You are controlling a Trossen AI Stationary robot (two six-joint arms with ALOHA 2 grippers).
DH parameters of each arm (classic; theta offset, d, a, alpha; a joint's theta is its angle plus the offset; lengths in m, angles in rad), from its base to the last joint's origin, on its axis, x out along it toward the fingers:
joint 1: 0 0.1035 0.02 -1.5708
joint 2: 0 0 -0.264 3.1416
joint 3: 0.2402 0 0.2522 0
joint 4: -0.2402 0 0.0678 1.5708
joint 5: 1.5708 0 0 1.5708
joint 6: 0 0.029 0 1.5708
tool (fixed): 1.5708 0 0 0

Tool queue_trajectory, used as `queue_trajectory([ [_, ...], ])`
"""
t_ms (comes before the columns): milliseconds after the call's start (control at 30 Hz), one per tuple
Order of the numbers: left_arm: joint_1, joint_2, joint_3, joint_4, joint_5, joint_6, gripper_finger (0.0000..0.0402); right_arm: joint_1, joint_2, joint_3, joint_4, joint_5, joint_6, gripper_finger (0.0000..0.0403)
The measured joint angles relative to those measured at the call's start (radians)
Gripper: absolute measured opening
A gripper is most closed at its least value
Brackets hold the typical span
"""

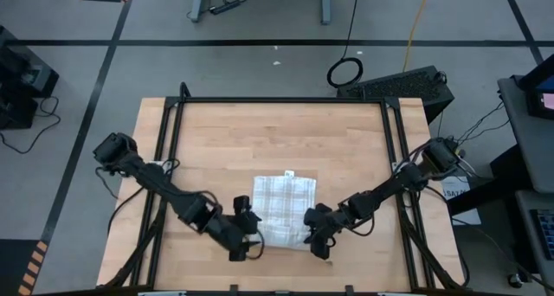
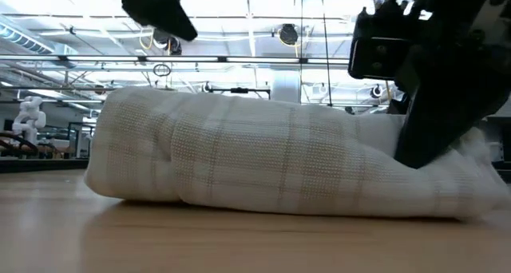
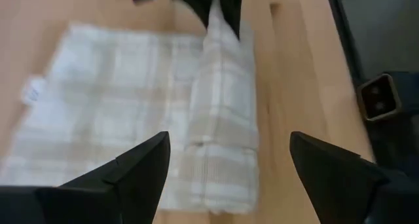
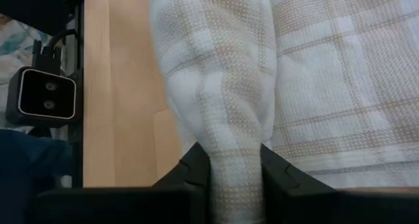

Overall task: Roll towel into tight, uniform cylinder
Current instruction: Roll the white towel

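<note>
The towel (image 1: 281,208), white with a faint beige check, lies on the wooden table (image 1: 260,131). Its near part is rolled into a thick roll (image 2: 271,161) and its far part lies flat, with a small tag (image 1: 290,172) at the far edge. My right gripper (image 4: 236,165) is shut on the roll's right end. My left gripper (image 3: 229,142) hovers open above the roll's left end (image 3: 219,185), touching nothing. It shows raised at the top left of the low view (image 2: 156,9). My right gripper pinches the roll's right end (image 4: 236,152) between its two fingers, where the cloth is bunched narrow in several layers. The fingers slant down from the table's right side. The roll rests on the table and widens beyond the fingers.
Black frame rails (image 1: 177,114) run along the table's left, right and far edges. A small camera block (image 4: 42,96) sits at the near edge, in front of the roll. Bare wood lies beyond the towel's far edge and on either side of it.
</note>
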Motion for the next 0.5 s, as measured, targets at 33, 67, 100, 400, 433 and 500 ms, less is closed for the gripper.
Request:
queue_trajectory([
  [33, -0.014, 0.007, 0.0, 0.009, -0.038, 0.013, 0.0317, -0.008, 0.0, 0.0, 0.0, -0.013, -0.001, 0.0056],
  [67, -0.026, 0.014, 0.0, 0.013, -0.069, 0.027, 0.0317, -0.016, 0.0, 0.0, 0.0, -0.024, -0.001, 0.0056],
  [100, -0.038, 0.022, 0.0, 0.012, -0.095, 0.033, 0.0317, -0.025, 0.0, 0.0, 0.0, -0.039, -0.001, 0.0055],
  [400, -0.077, 0.167, -0.001, 0.165, -0.134, 0.088, 0.0317, -0.118, 0.0, -0.004, 0.0, -0.201, -0.005, 0.0054],
  [433, -0.08, 0.182, -0.001, 0.182, -0.147, 0.098, 0.0317, -0.131, 0.0, -0.008, 0.002, -0.227, -0.002, 0.0054],
  [500, -0.084, 0.205, -0.001, 0.191, -0.182, 0.111, 0.0317, -0.155, 0.0, -0.016, 0.004, -0.291, 0.002, 0.0054],
])
